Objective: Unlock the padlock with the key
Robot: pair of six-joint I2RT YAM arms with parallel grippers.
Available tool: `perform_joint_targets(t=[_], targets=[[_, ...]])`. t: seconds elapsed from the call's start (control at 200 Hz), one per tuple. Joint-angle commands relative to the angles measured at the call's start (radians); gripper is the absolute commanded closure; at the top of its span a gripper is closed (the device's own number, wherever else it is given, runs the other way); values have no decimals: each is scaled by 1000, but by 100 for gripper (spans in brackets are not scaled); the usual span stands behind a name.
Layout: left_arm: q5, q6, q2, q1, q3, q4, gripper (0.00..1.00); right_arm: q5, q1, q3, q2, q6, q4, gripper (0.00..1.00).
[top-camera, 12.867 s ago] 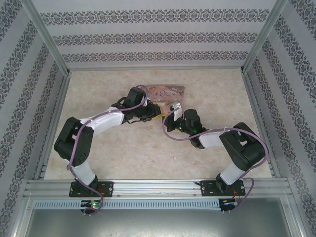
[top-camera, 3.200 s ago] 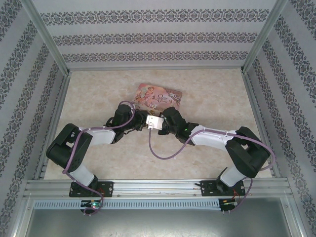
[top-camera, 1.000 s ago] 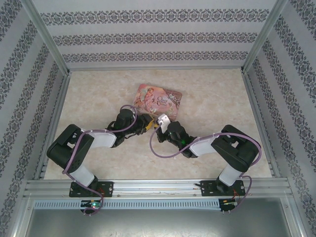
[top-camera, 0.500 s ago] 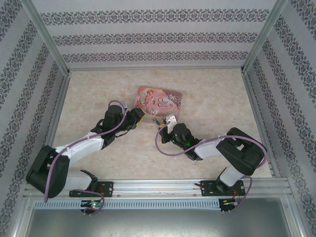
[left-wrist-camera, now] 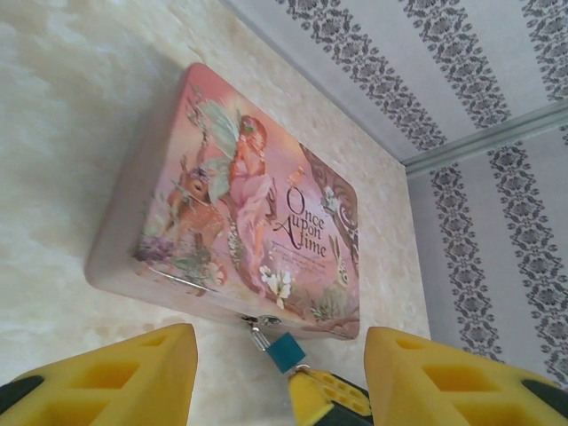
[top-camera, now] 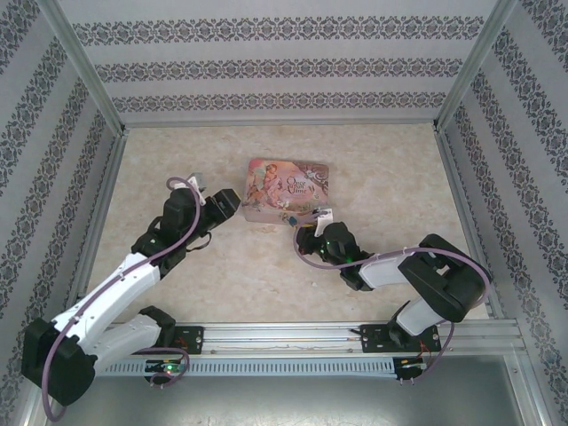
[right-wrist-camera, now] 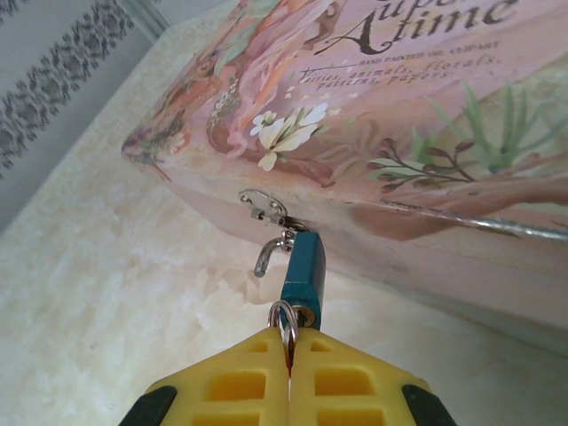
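Right end effector point(right-wrist-camera: 288, 346) clamping key point(right-wrist-camera: 291, 321); teal padlock point(right-wrist-camera: 302, 266) lying straight ahead, long axis continuing finger line. Left end effector point(top-camera: 226, 205) gaping, empty.

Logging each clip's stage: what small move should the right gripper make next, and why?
Probably open and back away. The right gripper is shut on the key seated at the base of the padlock, and one shackle leg seems to hang free beside the teal body, so the lock already looks open.

Glossy tin box point(left-wrist-camera: 240, 222) w/ metal padlock point(right-wrist-camera: 302, 269)
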State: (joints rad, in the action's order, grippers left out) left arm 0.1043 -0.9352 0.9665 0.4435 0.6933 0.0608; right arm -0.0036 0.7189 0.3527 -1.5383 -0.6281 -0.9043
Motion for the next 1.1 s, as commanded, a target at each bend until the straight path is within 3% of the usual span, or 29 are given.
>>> perform_joint_targets(t=[0.0,0.56,1.094], targets=[[-71,57,-39,-12,3,77,47,-15,-23,-40,20,-133,-67,100],[-87,77,-38,-12,15,77,47,-28,-70,-34,-38,-477,-92,100],[-98,76,-29,-12,21,78,46,4,-44,-30,-163,-515,-110,100]])
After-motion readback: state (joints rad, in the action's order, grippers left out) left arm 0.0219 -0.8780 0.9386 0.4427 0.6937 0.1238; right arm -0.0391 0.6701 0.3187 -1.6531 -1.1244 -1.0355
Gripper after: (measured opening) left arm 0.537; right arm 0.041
